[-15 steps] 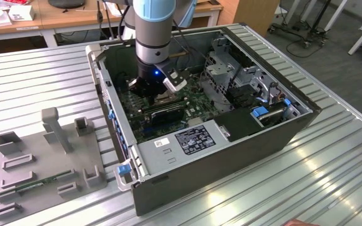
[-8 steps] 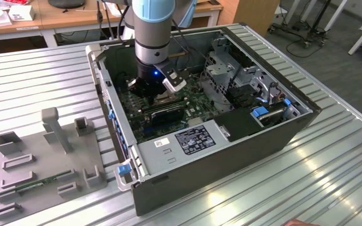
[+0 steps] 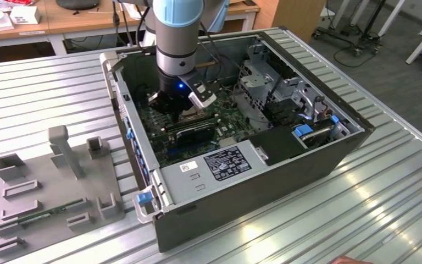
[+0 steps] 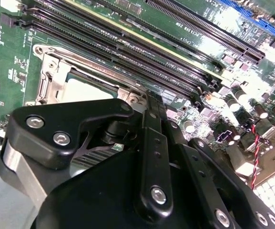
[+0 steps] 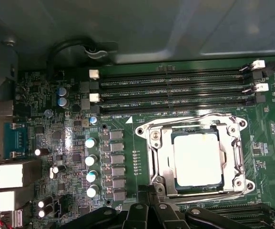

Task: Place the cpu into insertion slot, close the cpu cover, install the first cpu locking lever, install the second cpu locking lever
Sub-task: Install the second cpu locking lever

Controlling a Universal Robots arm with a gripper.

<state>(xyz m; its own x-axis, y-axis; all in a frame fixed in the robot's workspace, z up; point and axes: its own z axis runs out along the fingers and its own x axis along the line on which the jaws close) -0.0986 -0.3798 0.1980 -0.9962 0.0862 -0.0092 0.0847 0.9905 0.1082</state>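
Observation:
The cpu (image 5: 198,160) lies flat in the insertion slot (image 5: 244,185) on the green motherboard, its pale metal top showing through the window of the cpu cover (image 5: 158,152), which lies down over it. A thin wire locking lever (image 5: 189,118) runs along the socket's edge beside the memory slots. My gripper (image 5: 149,192) hangs just off the socket's near edge with its black fingers pressed together, holding nothing. In the second wrist view the gripper (image 4: 149,98) ends beside the cover's corner, with the cpu (image 4: 87,88) behind it. In the exterior view the gripper (image 3: 178,110) reaches down inside the open computer case.
Long black memory slots (image 5: 175,90) run beside the socket, and capacitors (image 5: 90,160) and rear ports (image 5: 8,174) stand on its other side. The case walls (image 3: 134,137), a drive cage (image 3: 259,82) and the power supply (image 3: 226,162) hem in the arm. A grey fixture tray (image 3: 50,187) lies on the slatted table.

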